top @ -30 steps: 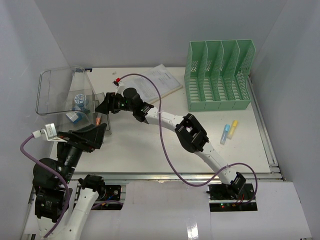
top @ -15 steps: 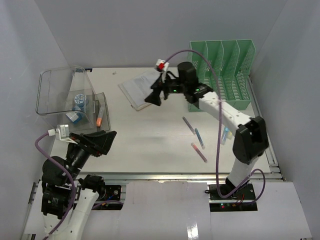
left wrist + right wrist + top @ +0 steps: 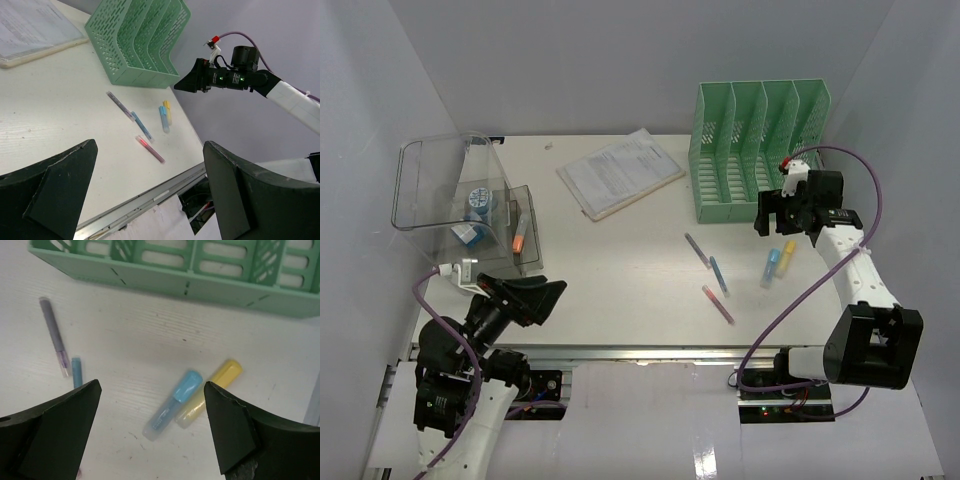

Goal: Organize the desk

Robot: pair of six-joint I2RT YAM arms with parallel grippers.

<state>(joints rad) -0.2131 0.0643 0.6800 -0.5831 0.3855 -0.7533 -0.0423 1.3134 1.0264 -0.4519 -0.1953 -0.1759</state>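
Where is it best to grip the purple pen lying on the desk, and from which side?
From above, at the middle of the purple pen, fingers across its thin barrel: it lies flat, and its clear end is near the blue pen.

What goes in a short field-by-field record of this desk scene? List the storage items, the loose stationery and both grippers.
surface: desk
storage: green file rack back right; clear bin back left, small items inside
paper: clipboard lying flat, back centre
pens: purple pen, blue pen, pink pen, loose mid-desk
highlighters: blue highlighter, yellow highlighter, side by side before the rack
left gripper: open, empty, front left
right gripper: open, empty, over the highlighters
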